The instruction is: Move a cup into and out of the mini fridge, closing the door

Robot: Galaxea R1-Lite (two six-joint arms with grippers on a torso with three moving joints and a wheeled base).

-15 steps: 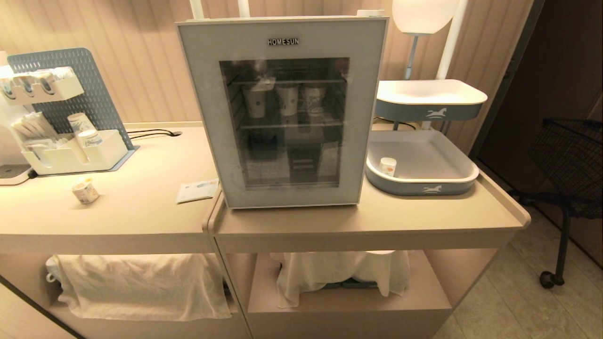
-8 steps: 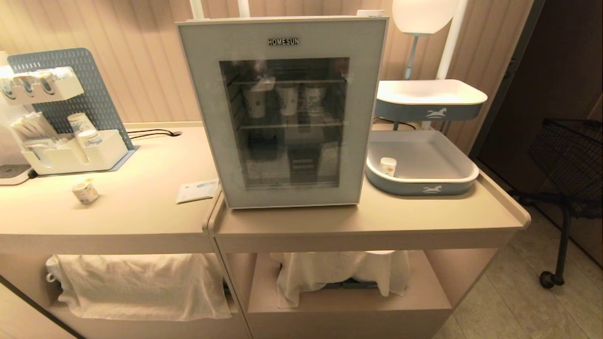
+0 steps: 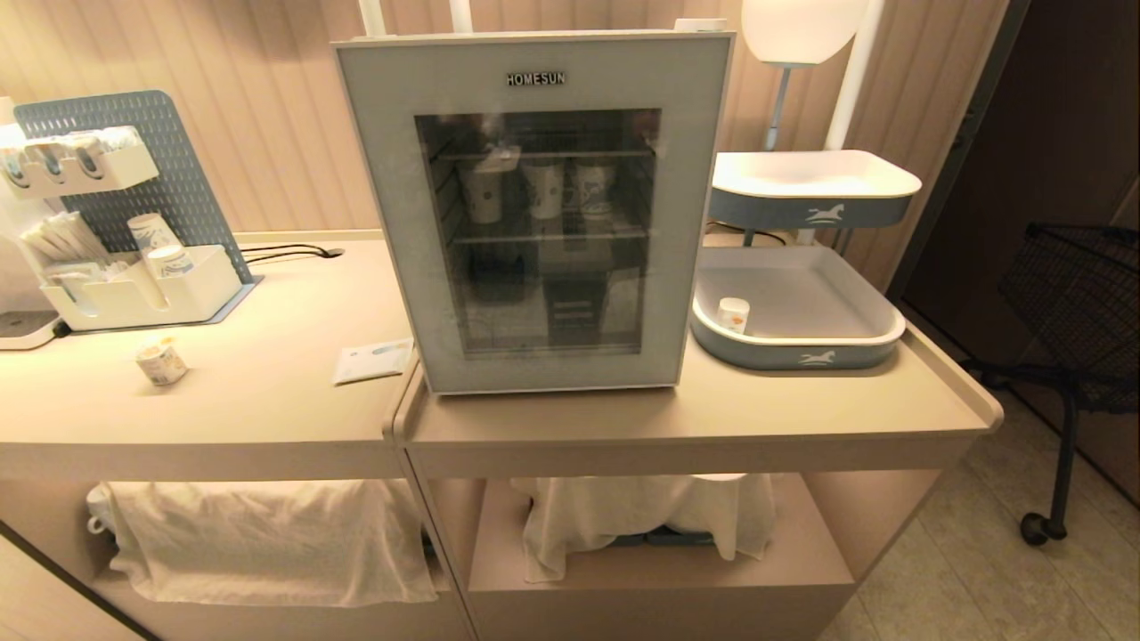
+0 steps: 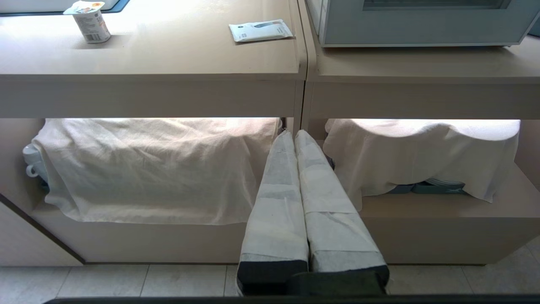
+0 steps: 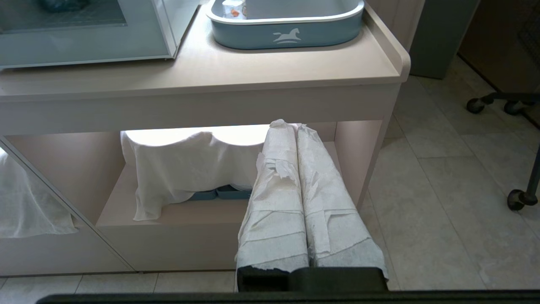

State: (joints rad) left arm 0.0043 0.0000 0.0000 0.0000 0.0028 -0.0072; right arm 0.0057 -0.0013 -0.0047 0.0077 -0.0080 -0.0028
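The cup (image 3: 161, 362), squat and white with a foil lid and orange print, stands on the left counter; the left wrist view also catches this cup (image 4: 88, 21). The mini fridge (image 5: 179, 17) sits on the right counter, and its door (image 3: 392, 223) with the dark glass window is closed. Neither gripper shows in the head view. My left gripper (image 4: 294, 134) hangs low in front of the counters' lower shelves, shut and empty. My right gripper (image 5: 291, 126) is likewise low before the right shelf, shut on nothing.
Tall paper cups (image 3: 543, 189) stand on the fridge's upper wire shelf. A blue-grey tray (image 3: 802, 358) right of the fridge holds a small white cup (image 3: 733, 314). A sachet (image 3: 372, 361) lies left of the fridge. A pegboard organiser (image 3: 142, 294) stands far left, a wheeled basket cart right.
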